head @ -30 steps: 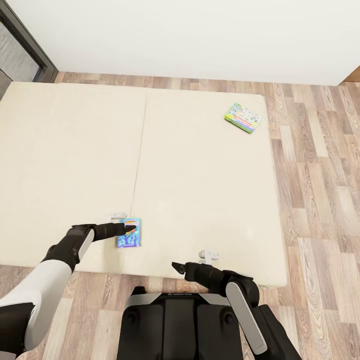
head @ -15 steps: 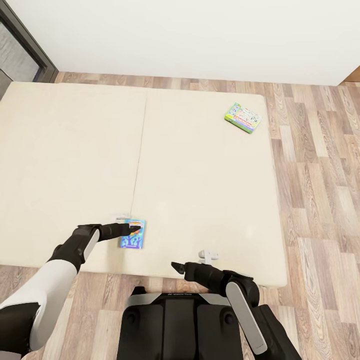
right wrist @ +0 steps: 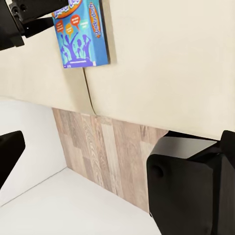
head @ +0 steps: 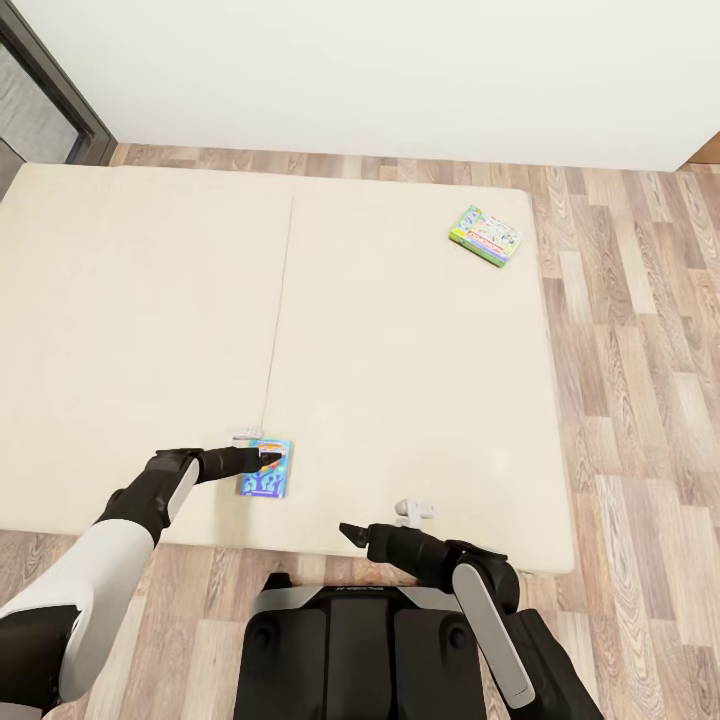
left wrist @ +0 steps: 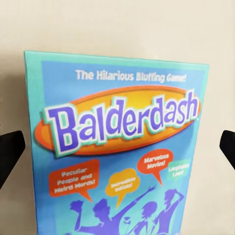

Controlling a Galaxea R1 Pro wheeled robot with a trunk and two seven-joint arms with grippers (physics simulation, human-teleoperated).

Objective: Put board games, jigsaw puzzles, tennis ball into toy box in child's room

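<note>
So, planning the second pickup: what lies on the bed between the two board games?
Bare beige mattress, seen in the head view, separates the blue game from the pastel one.

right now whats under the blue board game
The blue board game lies flat on the beige bed, by the mattress seam. Whatever is directly beneath the box is covered.

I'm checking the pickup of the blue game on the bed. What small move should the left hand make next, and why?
Probably lower the left hand straight down and close on the blue game. The left wrist view shows the open fingers straddling the box's two long edges with mattress visible in the gaps, so it looks lined up but not yet gripping.
</note>
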